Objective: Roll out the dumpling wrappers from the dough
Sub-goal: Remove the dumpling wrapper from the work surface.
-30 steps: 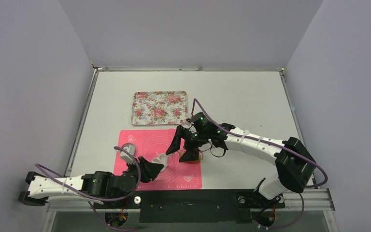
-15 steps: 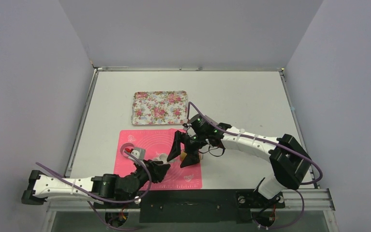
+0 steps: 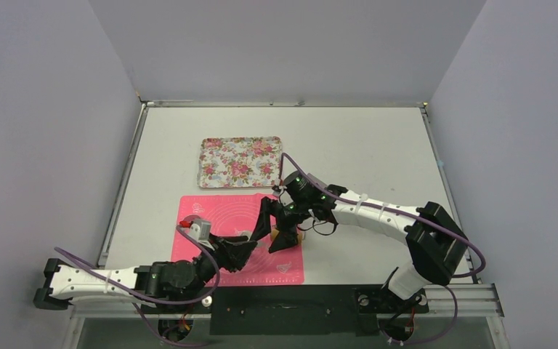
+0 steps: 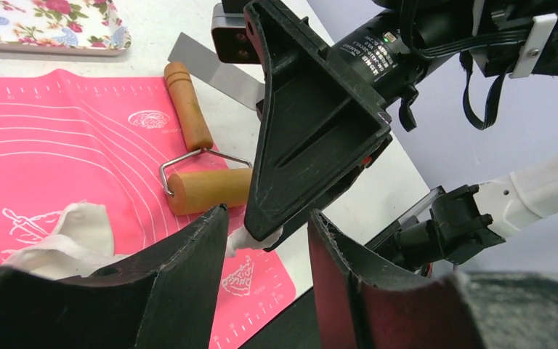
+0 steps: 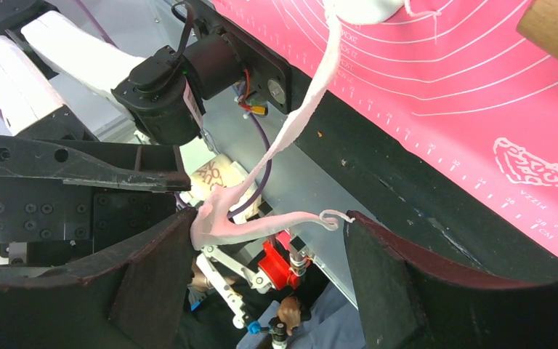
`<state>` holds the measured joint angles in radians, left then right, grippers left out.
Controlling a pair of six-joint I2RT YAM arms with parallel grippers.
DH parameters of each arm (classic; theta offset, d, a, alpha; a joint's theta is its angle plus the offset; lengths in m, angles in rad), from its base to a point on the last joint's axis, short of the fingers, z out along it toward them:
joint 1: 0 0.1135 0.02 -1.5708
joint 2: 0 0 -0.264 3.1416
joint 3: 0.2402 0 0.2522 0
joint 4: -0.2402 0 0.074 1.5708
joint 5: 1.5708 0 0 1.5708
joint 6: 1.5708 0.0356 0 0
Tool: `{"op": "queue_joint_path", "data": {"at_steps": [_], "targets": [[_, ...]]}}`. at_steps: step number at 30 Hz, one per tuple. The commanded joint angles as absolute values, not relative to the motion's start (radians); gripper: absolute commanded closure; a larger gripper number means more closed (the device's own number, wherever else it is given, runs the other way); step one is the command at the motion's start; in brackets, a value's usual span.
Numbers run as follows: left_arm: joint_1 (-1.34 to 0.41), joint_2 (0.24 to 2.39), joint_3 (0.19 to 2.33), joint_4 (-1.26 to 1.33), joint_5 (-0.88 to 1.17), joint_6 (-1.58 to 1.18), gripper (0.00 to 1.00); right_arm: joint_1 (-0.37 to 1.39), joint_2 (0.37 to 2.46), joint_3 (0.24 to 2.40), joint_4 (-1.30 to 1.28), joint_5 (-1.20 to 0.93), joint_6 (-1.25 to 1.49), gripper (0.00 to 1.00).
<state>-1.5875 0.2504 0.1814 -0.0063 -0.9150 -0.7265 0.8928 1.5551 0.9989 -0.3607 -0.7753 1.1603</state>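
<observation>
No round dumpling wrapper shows in any view. Ragged white dough scraps (image 4: pixel 73 231) lie on the pink mat (image 4: pixel 58 145), which also shows in the top view (image 3: pixel 218 211). My left gripper (image 4: pixel 267 213) is open and empty, its jaws on either side of a right finger tip that carries a dab of dough (image 4: pixel 241 237). My right gripper (image 5: pixel 269 218) is open. A thin dough strand (image 5: pixel 298 123) sticks to its left finger and stretches up to a dough lump (image 5: pixel 360 7) on the mat. In the top view both grippers, left (image 3: pixel 256 247) and right (image 3: pixel 272 231), meet over the mat.
A wooden rolling pin (image 4: pixel 200 187) with a wire frame and handle lies on the mat's right part, under my right gripper. A grey metal scraper (image 4: pixel 218 69) lies beyond it. A floral tray (image 3: pixel 240 161) sits behind the mat. The table's near edge rail (image 3: pixel 283 298) is close.
My left gripper has moved right along the mat until its jaws flank the right gripper's finger. The right gripper has shifted slightly toward it. The dough lump is now mostly hidden.
</observation>
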Motion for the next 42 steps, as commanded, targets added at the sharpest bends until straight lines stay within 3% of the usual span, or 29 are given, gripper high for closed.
{"op": "queue_joint_path", "data": {"at_steps": [1, 10, 20, 26, 35, 42], "targets": [[-1.583, 0.292, 0.184, 0.044, -0.873, -0.717, 0.59, 0.902, 1.546, 1.036, -0.320, -0.782, 1.183, 0.31], [-1.581, 0.394, 0.203, 0.040, -0.894, -0.775, 0.64, 0.902, 1.511, 1.000, -0.280, -0.764, 1.230, 0.32], [-1.579, 0.452, 0.215, 0.090, -0.919, -0.789, 0.90, 0.905, 1.496, 0.968, -0.245, -0.762, 1.254, 0.34], [-1.580, 0.461, 0.213, 0.092, -0.900, -0.795, 1.00, 0.906, 1.499, 0.971, -0.217, -0.744, 1.265, 0.33], [-1.579, 0.530, 0.211, 0.158, -0.867, -0.796, 1.00, 0.944, 1.554, 1.018, -0.125, -0.735, 1.312, 0.18], [-1.579, 0.573, 0.214, 0.173, -0.851, -0.821, 1.00, 0.941, 1.554, 1.044, -0.102, -0.701, 1.333, 0.12]]}}
